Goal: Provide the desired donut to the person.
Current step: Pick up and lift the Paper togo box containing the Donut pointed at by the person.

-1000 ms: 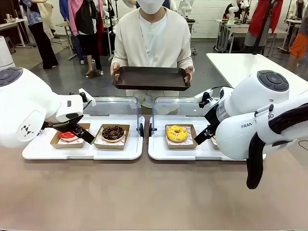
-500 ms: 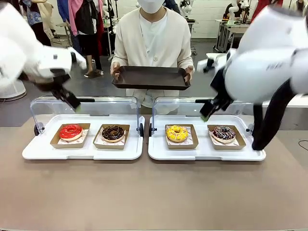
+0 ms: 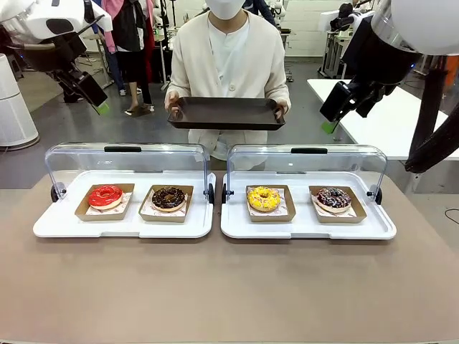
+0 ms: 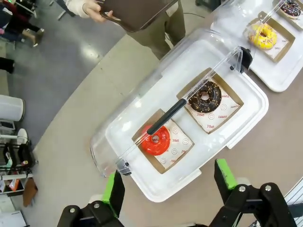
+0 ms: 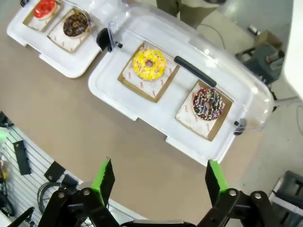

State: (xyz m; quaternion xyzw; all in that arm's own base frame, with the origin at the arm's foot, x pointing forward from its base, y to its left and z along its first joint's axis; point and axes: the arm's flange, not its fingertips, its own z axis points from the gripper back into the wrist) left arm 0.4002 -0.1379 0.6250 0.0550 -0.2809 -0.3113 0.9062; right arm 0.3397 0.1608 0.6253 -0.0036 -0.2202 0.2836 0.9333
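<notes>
Front view: above the bench, both arms had swung up off the white display trays within the last second. The person waited with a dark tray. Left pincer and right pincer hung high, each spread and holding nothing. The red donut, chocolate donut, yellow donut and sprinkled donut lay boxed, so delivery looked unstarted.

Bright, even indoor light; glare on clear lids; wide-angle wrist distortion
</notes>
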